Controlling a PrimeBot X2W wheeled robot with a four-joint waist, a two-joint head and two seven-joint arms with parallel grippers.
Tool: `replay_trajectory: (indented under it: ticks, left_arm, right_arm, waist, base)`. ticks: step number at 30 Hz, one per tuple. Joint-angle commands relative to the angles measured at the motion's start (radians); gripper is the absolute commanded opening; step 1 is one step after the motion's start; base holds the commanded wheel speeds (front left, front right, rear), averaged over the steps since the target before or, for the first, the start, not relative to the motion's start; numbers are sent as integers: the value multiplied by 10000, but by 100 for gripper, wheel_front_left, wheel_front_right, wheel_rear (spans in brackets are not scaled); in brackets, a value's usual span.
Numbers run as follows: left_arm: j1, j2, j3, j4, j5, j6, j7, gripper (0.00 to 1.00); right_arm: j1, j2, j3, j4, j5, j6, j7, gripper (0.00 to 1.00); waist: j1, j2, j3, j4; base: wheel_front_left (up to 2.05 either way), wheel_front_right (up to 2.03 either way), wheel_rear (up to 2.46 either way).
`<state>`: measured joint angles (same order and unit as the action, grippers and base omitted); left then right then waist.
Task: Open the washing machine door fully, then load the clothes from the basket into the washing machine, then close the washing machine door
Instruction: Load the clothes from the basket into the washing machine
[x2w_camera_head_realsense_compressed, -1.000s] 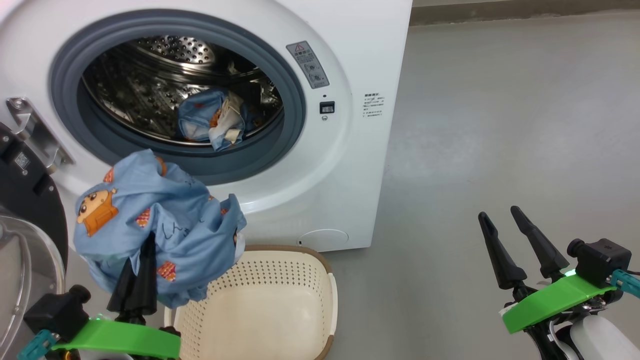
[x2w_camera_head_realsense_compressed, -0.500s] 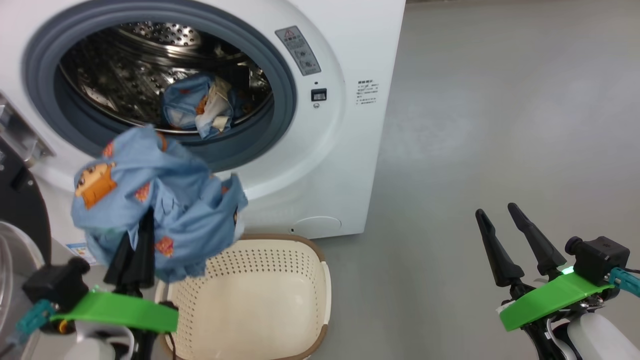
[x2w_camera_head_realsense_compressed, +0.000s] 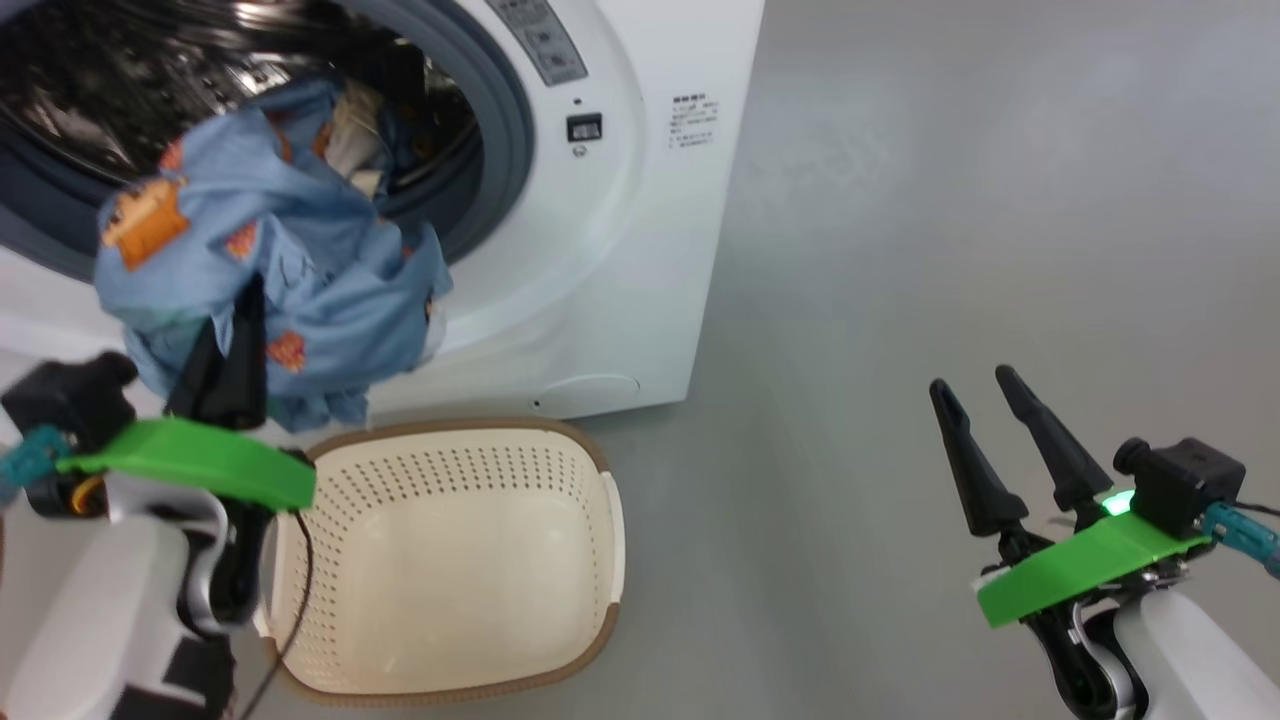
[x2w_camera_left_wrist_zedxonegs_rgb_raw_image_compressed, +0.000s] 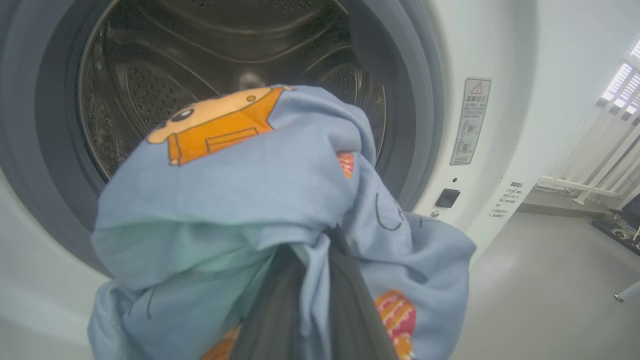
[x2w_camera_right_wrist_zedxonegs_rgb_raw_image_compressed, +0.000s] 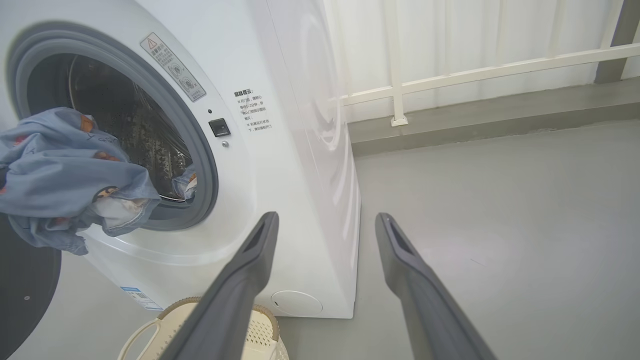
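- Nearest, just above the left rim of the basket (x2w_camera_head_realsense_compressed: 450, 475): the left gripper (x2w_camera_head_realsense_compressed: 240, 330), clenched on a bunch of the held garment (x2w_camera_head_realsense_compressed: 270, 230), one of the blue clothes with orange figures.
- Carried forward within the last second, at much the same height, to the mouth of the washing machine (x2w_camera_head_realsense_compressed: 620, 250). Some of that shift in the head view is owed to the camera tilting.
- Well off to the right, above bare floor: the right gripper (x2w_camera_head_realsense_compressed: 970, 380), spread wide and holding nothing, same as a second ago.
- Seen bare inside, the basket; so, by judgement, the last piece of the load, with the other garment (x2w_camera_right_wrist_zedxonegs_rgb_raw_image_compressed: 184, 184) already in the drum (x2w_camera_left_wrist_zedxonegs_rgb_raw_image_compressed: 200, 50).
- Left to do, probably: a push past the gasket (x2w_camera_right_wrist_zedxonegs_rgb_raw_image_compressed: 200, 150), a release, then the door.
- Hidden close in: the left fingertips, buried in folds — no telling how much cloth is caught.
- At the mouth: touching the lower gasket or merely hanging before it — cannot tell.
- Deeper: much of the drum blocked by the held cloth in the left wrist view; none of the other garment visible there.
- Cut off: the washing machine door (x2w_camera_right_wrist_zedxonegs_rgb_raw_image_compressed: 25, 290), a black patch at the lower left of the right wrist view; how far open, unclear.
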<state>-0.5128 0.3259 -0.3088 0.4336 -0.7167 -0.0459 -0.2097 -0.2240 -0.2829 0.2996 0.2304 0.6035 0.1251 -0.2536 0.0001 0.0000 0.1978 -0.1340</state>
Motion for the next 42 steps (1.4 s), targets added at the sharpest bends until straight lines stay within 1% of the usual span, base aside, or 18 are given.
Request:
replay_trajectory:
  ticks: [1,6,7,16,23,29,33,37,40,42]
  left_arm:
    - [-754,377,375,154,106,-124,2,0]
    - [-2052,505,337,1486,220,-305,19,0]
    - [-2609,543,311,2025,288,-353,11,0]
    - [-5244,815,-12,4003,706,-584,156,0]
    - [-7105,1148,-419,5244,1119,-713,335,0]
    - [-8299,1294,-716,5868,1455,-745,347,0]
    - [-9055,1364,-773,6367,1583,-669,244,0]
    - [-9864,1567,-791,6635,1780,-455,-78,0]
    - [-10395,1804,-711,6435,1984,-275,-425,0]
    - [-10580,1967,-508,6017,2128,-14,-503,0]
  right_arm:
    - [-366,-31,121,-295,-198,56,-82,100]
    - [-560,128,50,-392,-335,56,-82,100]
    - [-649,202,32,-447,-395,56,-82,100]
    - [-990,592,-84,-669,-681,56,-82,100]
    - [-1124,889,-220,-849,-898,56,-82,100]
    - [-1108,1057,-244,-940,-997,56,-82,100]
    - [-1122,1182,-132,-1049,-1055,56,-82,100]
    - [-1149,1269,-87,-1144,-1098,56,-82,100]
    - [-1122,1328,-127,-1183,-1126,56,-82,100]
    - [-1102,1368,-155,-1205,-1147,56,-82,100]
  waist:
    - [-1,0,540,-312]
    - [-1,0,1185,-529]
    - [-1,0,1465,-635]
    - [-1,0,2913,-1144]
    - [-1,0,3929,-1617]
    - [-1,0,4496,-1888]
    - [-1,0,4819,-2098]
    - [-1,0,5169,-2286]
    - [-1,0,5401,-2395]
    - [-1,0,5510,-2438]
  base:
    - [0,0,0]
    - [0,0,0]
    - [0,0,0]
    - [0,0,0]
    - [0,0,0]
    - [0,0,0]
    - [0,0,0]
    - [0,0,0]
    - [0,0,0]
    - [0,0,0]
